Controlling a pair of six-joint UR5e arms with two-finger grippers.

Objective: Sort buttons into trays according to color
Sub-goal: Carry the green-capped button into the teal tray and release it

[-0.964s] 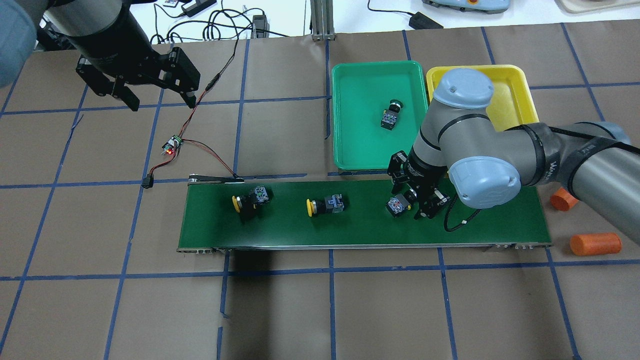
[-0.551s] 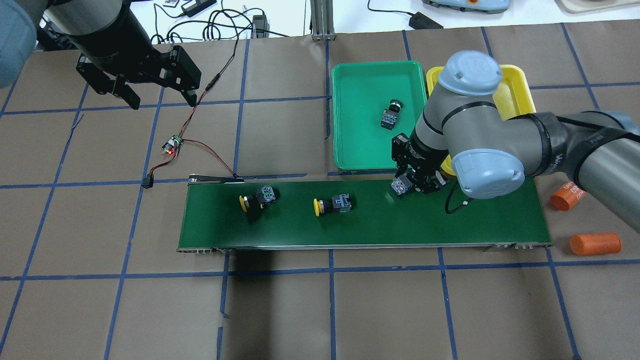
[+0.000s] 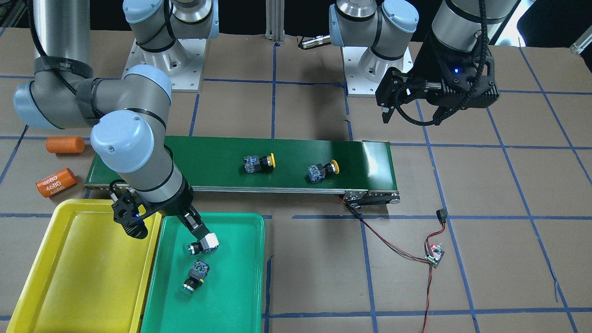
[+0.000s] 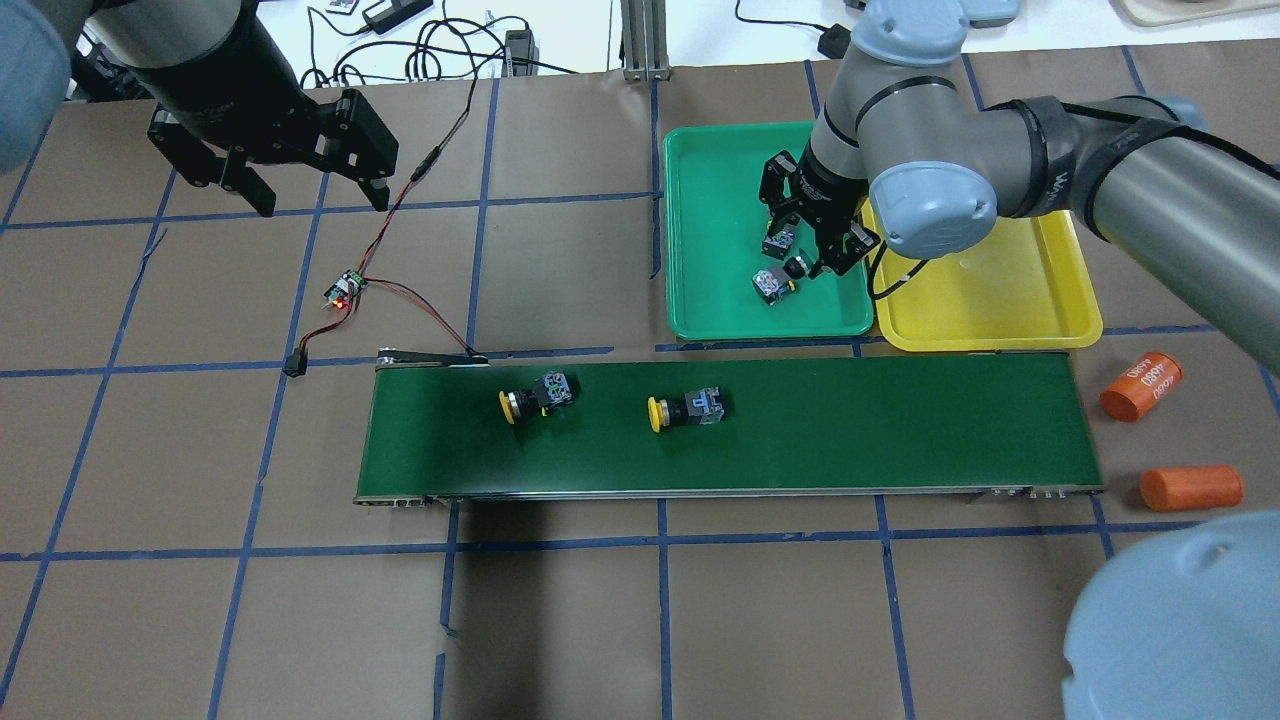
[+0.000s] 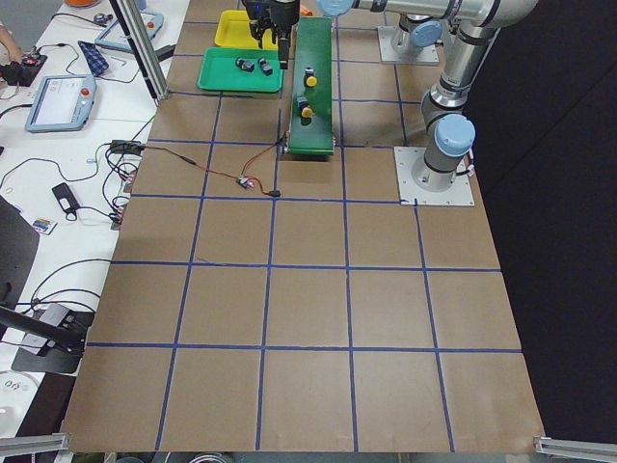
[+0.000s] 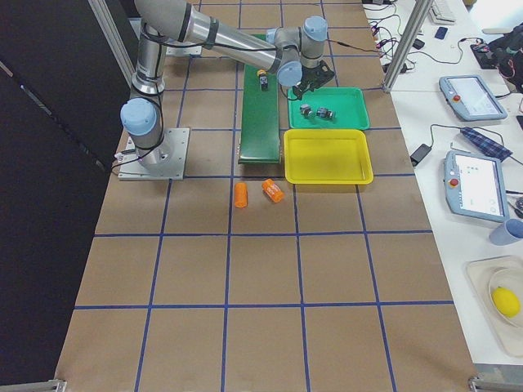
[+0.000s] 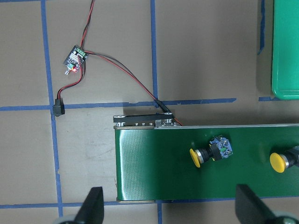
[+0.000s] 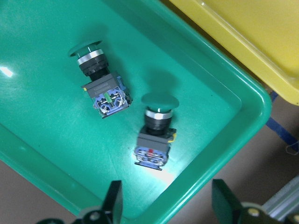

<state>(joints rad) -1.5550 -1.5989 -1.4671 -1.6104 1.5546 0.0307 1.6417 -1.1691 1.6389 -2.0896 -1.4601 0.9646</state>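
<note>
Hovering at 10 o'clock from the dark-green conveyor belt (image 4: 850, 430), your left gripper (image 4: 320, 200) gaped wide, empty. On the belt lay the left yellow-capped push-button (image 4: 537, 396) and the right yellow-capped push-button (image 4: 688, 408). Over the shallow green plastic tray (image 4: 715, 220) your right gripper (image 8: 170, 205) stood spread, holding nothing; the first green-capped push-button (image 8: 100, 77) and the second green-capped push-button (image 8: 156, 135) lay inside. The yellow plastic tray (image 4: 990, 290) sat at that tray's 3 o'clock.

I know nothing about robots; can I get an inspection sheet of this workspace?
Surface: brown paper-covered table, blue tape grid.
Job's things: two green buttons in the green tray; two yellow buttons on the conveyor belt; yellow tray holds none.
Clutter: two orange cylinders.
Grippers: left pincer open above the table; right pincer open over the green tray.
Cables: red and black wires from belt to a circuit board.
Surroundings: control tablets on a white desk.
</note>
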